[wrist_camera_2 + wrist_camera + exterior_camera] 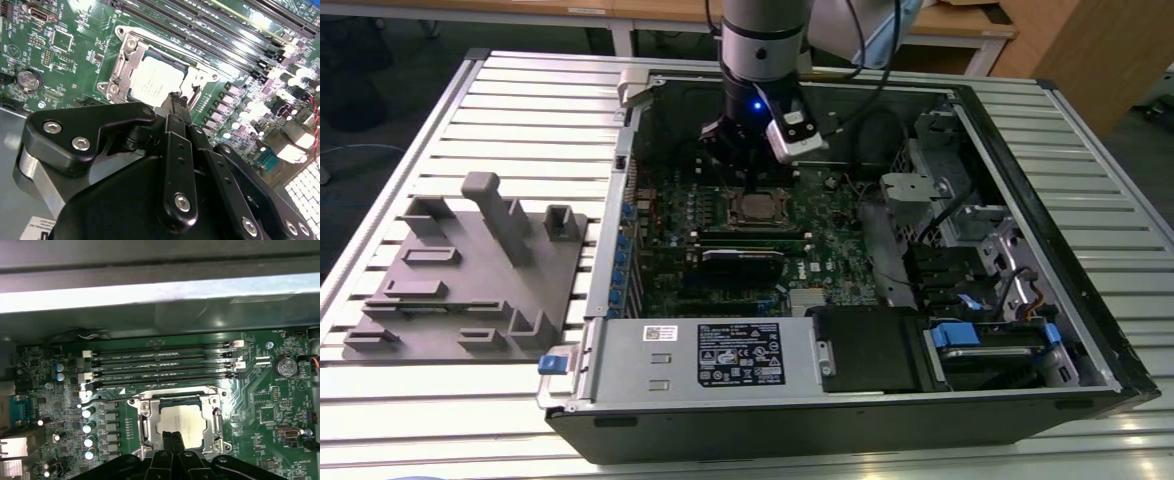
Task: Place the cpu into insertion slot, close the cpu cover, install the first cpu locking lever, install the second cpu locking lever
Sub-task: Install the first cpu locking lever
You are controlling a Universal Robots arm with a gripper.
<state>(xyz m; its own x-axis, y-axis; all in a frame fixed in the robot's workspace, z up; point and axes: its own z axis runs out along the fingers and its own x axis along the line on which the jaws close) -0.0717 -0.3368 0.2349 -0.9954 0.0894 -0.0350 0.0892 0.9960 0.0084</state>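
Note the pincer [176, 100] in both wrist views: closed right up, with nothing gripped. Find the cpu [156, 82] straight beyond its tips, seated in the insertion slot [177, 401] with the cpu cover [125, 65] lying flat around it. Cannot tell whether the tips touch.

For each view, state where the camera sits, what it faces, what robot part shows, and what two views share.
Exterior view: off the arm, looking down into the computer case; arm shows.
First wrist view: on the arm, facing cpu and memory slots; gripper shows.
Second wrist view: on the arm, facing cpu past the gripper.
Shared: both wrist views show gripper tips at the cpu.
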